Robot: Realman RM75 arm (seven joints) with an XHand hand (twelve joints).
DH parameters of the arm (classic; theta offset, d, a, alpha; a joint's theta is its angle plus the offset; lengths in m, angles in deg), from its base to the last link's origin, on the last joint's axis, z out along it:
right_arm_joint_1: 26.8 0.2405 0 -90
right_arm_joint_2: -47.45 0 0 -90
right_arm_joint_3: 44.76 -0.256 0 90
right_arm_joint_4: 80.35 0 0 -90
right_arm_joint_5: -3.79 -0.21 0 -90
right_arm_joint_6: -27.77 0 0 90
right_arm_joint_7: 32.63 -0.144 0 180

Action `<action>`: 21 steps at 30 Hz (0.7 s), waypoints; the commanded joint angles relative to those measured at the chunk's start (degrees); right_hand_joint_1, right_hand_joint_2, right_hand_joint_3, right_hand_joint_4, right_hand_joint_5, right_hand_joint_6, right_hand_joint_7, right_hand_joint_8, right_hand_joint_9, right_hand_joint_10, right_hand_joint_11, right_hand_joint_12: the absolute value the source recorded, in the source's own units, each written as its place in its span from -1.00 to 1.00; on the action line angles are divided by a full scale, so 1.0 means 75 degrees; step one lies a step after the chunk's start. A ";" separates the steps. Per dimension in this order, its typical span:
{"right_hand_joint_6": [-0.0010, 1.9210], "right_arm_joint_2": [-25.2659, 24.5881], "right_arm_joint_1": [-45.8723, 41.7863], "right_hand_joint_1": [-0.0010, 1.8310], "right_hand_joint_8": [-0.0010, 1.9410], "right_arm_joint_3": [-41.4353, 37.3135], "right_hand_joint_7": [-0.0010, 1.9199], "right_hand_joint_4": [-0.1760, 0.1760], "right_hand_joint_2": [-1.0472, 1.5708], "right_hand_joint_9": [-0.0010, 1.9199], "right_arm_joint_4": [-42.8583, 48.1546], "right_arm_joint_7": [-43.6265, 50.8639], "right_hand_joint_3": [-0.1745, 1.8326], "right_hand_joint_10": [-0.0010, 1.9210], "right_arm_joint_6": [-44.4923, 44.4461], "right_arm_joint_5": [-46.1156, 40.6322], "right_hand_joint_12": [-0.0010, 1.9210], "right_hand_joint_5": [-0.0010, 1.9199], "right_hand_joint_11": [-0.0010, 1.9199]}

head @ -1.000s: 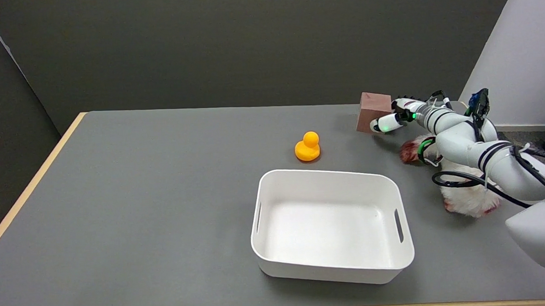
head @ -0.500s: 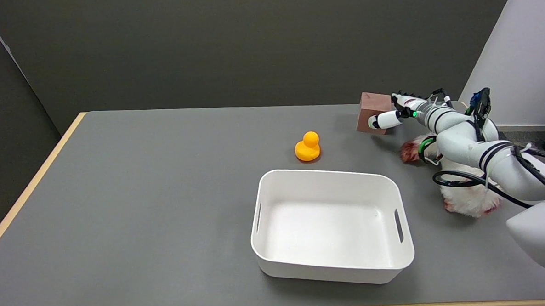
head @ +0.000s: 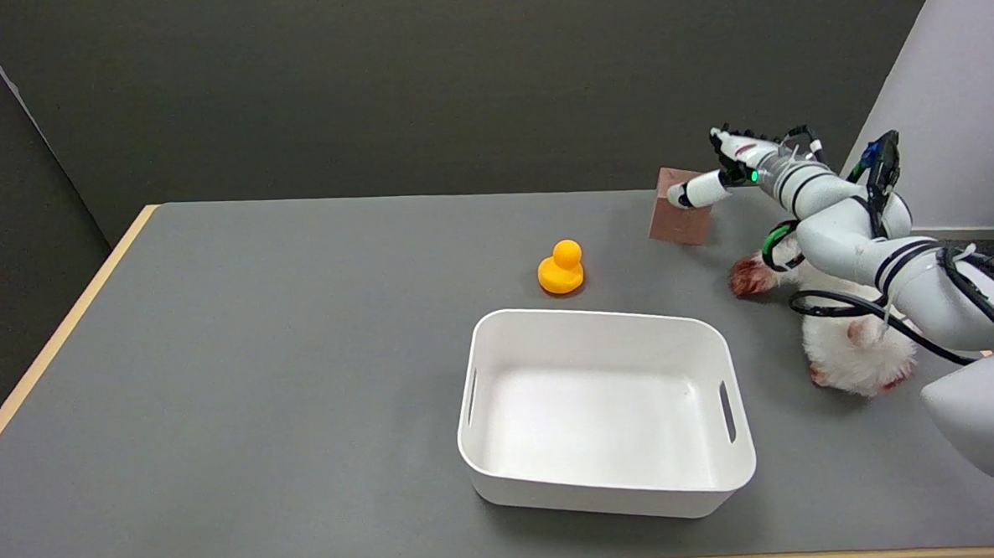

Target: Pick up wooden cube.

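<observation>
My right hand (head: 723, 173) touches the brown wooden cube's (head: 679, 216) upper right edge on the grey table (head: 257, 365); whether it grips is unclear.

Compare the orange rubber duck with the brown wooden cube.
The orange rubber duck is rounded and bright; the brown wooden cube is flat-faced, dull, and bigger. The duck stands free near the white plastic bin; the cube, farther back and to the right, has the right hand at its top. Both rest on the grey table.
</observation>
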 commanded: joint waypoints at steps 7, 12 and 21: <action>-0.94 -0.0073 0.0605 -0.47 -1.00 0.0952 -1.00 -0.85 0.22 -1.00 -0.0026 0.0021 0.03 -0.98 -0.0039 0.0480 -0.12 -1.00 -1.00; -0.92 -0.0198 0.0688 -0.46 -0.99 0.1173 -1.00 -0.77 0.23 -1.00 -0.0508 0.0021 0.06 -0.99 -0.0025 0.0312 -0.17 -1.00 -1.00; -0.91 -0.0247 0.0703 -0.49 -1.00 0.1309 -1.00 -0.64 0.21 -1.00 -0.0739 0.0021 0.03 -1.00 -0.0046 0.0009 -0.35 -1.00 -1.00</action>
